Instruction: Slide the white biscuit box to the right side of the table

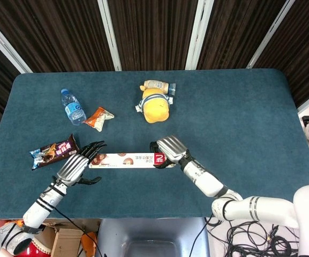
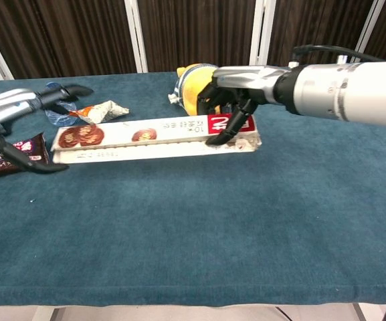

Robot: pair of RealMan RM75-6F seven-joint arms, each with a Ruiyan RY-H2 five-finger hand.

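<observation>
The white biscuit box is long and flat and is held up left to right above the table's front, left of centre. My right hand covers the box's right end, with fingers curled over the far edge and the thumb on the near side. My left hand hovers at the box's left end with its fingers spread and holds nothing. Whether its fingertips touch the box is unclear.
A brown chocolate wrapper lies just left of the box. Behind the box are a water bottle, an orange snack packet and a yellow plush toy. The blue table top stretches to the right.
</observation>
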